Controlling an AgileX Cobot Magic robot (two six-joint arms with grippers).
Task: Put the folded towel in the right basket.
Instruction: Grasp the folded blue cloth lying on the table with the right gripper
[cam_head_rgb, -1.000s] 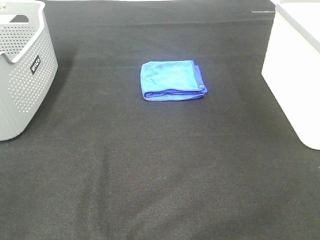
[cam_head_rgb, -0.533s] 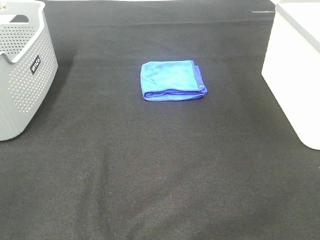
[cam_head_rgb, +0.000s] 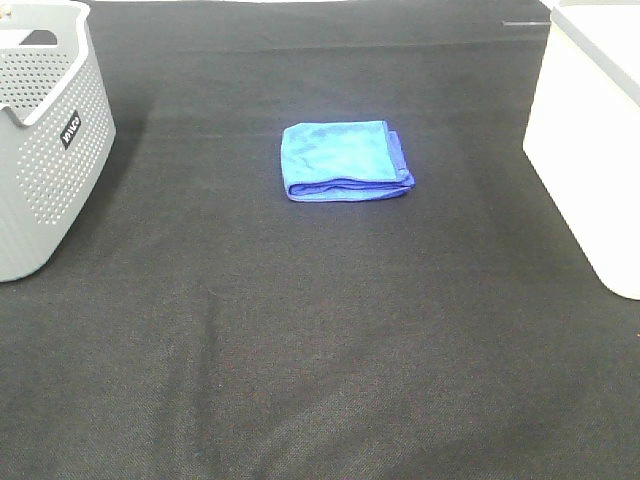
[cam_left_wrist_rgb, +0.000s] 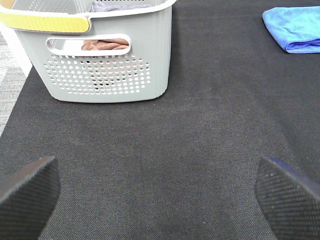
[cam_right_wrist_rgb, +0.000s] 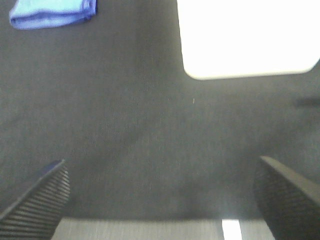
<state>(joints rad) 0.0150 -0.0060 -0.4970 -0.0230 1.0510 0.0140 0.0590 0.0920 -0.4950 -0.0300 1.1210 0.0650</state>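
Sitting flat out in the middle, the folded towel is well apart from the white right basket and the grey perforated basket far left. Underneath it's all black cloth. Towel's long side runs left-right, layered edges facing the camera. Both the left gripper and right gripper gape wide, empty.

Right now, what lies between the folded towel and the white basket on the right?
Nothing. Only bare black cloth separates the folded towel from the white basket. The exterior high view shows this whole stretch.
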